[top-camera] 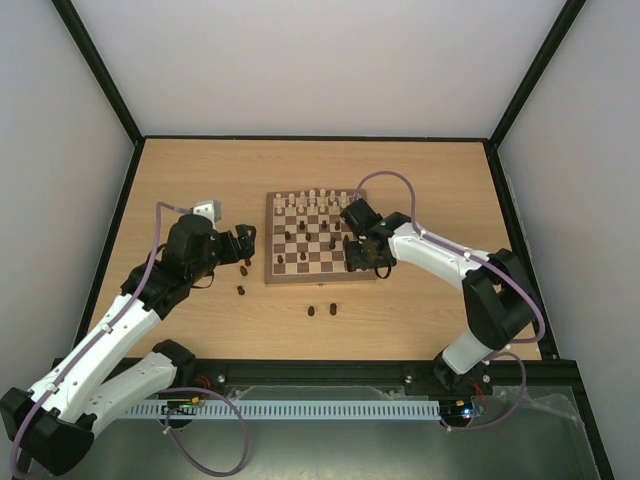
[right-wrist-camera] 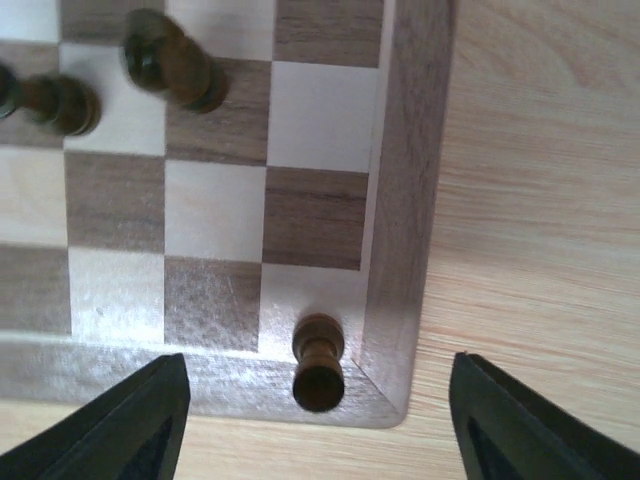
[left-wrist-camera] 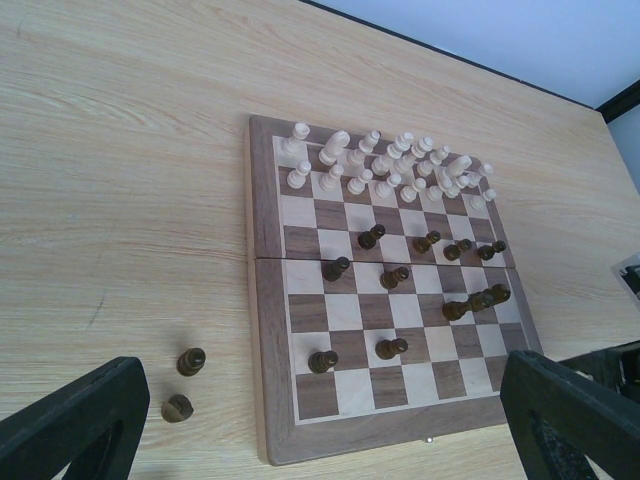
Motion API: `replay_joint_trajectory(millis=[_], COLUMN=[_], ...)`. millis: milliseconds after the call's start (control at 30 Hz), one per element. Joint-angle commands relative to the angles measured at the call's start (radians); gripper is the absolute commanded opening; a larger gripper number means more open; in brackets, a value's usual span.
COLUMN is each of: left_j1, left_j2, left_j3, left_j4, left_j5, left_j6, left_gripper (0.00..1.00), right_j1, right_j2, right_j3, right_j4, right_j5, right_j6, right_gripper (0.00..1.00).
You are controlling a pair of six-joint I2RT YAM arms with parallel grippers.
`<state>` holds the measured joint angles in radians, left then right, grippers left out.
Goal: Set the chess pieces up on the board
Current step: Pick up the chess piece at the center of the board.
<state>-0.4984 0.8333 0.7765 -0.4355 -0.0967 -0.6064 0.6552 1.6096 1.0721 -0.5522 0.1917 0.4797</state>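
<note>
The board (top-camera: 320, 280) is lying mid-tabletop (top-camera: 200, 180), with open wood running along every edge. On its near right corner square a dark piece (right-wrist-camera: 319, 358) is standing just inside the border. The right arm (top-camera: 440, 256) is holding its jaws partly open on either side of it, touching nothing. From above, that arm is hiding the corner. Cream pieces (left-wrist-camera: 385, 165) are crowding the two far rows too tightly to count. Five dark pieces (top-camera: 243, 270) are sitting off the board, three to its left and two before its near edge. The left arm (top-camera: 110, 335) is hovering by the left three, jaws spread wide and empty.
</note>
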Motion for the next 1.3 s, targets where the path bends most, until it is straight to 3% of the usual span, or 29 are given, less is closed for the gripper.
replay_joint_trajectory(millis=[0,100,933,1267], left_j1=[0.008,0.008,0.008,0.007], left_j2=[-0.01,-0.014,0.111,0.156], left_j3=[-0.007,-0.006,0.077,0.115], left_j4=[0.005,0.008,0.03,-0.009], left_j5=[-0.001,-0.005,-0.081,-0.029], left_j6=[-0.004,-0.001,-0.037,-0.068], left_gripper=[0.99,0.99,0.99,0.99], right_j1=[0.007,0.007,0.007,0.018], right_j2=[-0.086,-0.131,-0.454,-0.541], right_j3=[0.01,0.007,-0.098,-0.119], right_j4=[-0.061,-0.059,-0.001,-0.034], right_j5=[0.018,0.011,-0.168,-0.291], right_j6=[0.003,0.002,-0.034,-0.05], right_gripper=[0.8,1.0,0.98,0.99])
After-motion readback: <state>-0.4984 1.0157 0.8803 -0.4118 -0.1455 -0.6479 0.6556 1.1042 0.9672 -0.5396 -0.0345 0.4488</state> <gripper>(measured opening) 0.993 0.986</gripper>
